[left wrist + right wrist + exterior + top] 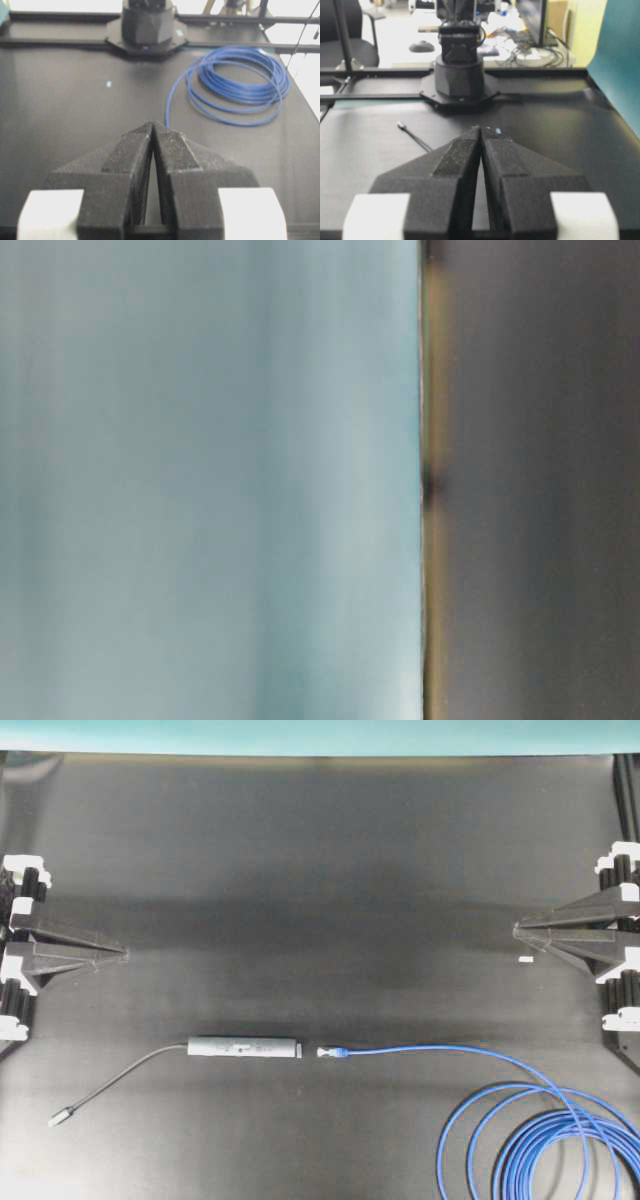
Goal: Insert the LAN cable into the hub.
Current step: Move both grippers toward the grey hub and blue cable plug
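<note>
1. The left gripper (122, 952) rests at the left edge of the black table (320, 850), its 2 fingers pressed together at the tips and holding nothing; the left wrist view shows the same closed wedge (152, 125).
2. The right gripper (518, 929) sits at the opposite edge, its fingers likewise together and empty, as the right wrist view confirms (481, 129).
3. The hub (244, 1047) lies flat on the table, nearer the front edge than either gripper and well apart from both.
4. The hub's thin grey cord (130, 1072) trails off its left end to a small silver plug (60, 1118).
5. The LAN cable (420, 1051) has its plug (330, 1052) just beside the hub's right end, in line with it, with a small gap between them.
6. From there the cable runs right of the hub into loose loops (560, 1140) at the table's front right corner.
</note>
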You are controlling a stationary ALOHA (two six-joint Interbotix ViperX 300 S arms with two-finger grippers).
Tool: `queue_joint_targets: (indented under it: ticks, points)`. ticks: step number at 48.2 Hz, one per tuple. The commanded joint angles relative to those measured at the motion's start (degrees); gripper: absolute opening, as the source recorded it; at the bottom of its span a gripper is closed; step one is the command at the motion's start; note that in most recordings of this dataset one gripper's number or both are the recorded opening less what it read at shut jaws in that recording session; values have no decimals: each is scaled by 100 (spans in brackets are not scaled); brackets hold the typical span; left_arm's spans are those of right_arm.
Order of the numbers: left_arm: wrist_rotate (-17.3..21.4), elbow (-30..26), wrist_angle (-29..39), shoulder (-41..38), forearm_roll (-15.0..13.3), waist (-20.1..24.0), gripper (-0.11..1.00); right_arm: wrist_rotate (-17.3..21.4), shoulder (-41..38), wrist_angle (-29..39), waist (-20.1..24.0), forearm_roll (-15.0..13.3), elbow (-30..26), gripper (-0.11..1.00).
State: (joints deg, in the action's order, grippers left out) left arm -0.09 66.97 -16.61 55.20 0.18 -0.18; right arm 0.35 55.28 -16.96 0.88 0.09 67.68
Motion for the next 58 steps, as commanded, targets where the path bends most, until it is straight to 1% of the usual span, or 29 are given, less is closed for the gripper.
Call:
queue_joint_targets:
  ticks: [1, 3, 6, 11, 16, 21, 26, 31, 36, 41, 46, 51, 52, 54, 56, 58]
  points:
    - [-79, -211, 563, -308, 237, 26, 6, 97, -123, 26, -53, 44, -123, 3]
    - [-123, -352, 879, -439, 237, 9, 5, 123, -255, 255, -53, 167, -158, 3]
    - [-185, -571, 1345, -633, 237, -26, 1, 211, -431, 756, -44, 281, -272, 0]
    - [-176, -940, 2092, -905, 237, -141, 1, 413, -800, 1591, -26, 290, -483, 0]
    - [-176, -1230, 2760, -1178, 237, -220, 1, 448, -1151, 2153, 44, 290, -694, 0]
    - [-141, -1512, 3366, -1477, 246, -369, 1, 439, -1564, 2549, 114, 290, -896, 0]
    - [-149, -1652, 3709, -1767, 246, -431, 1, 431, -2013, 2848, 202, 264, -1143, 0]
    - [-149, -1802, 3788, -2188, 246, -580, 1, 431, -2540, 3111, 334, 193, -1450, 0]
    - [-185, -1951, 3841, -2610, 246, -606, 1, 404, -3032, 3401, 431, 123, -1723, 0]
    - [-193, -2109, 3823, -3015, 237, -615, 1, 290, -3507, 3753, 483, 97, -2039, 0]
    - [-193, -2259, 3744, -3401, 246, -615, 1, 132, -3814, 3902, 501, 105, -2250, 0]
    - [-193, -2215, 3551, -3612, 237, -606, 2, 0, -3999, 3885, 510, 97, -2373, 1]
    - [-202, -2180, 3472, -3639, 237, -606, 3, -18, -4017, 3876, 510, 105, -2391, 0]
    - [-229, -2092, 3243, -3700, 237, -606, 8, -35, -4052, 3841, 501, 97, -2408, 0]
    - [-237, -1986, 2927, -3727, 237, -624, 16, -44, -4061, 3779, 501, 97, -2408, 0]
    - [-255, -1837, 2505, -3753, 246, -633, 27, -44, -4069, 3709, 501, 97, -2399, 0]
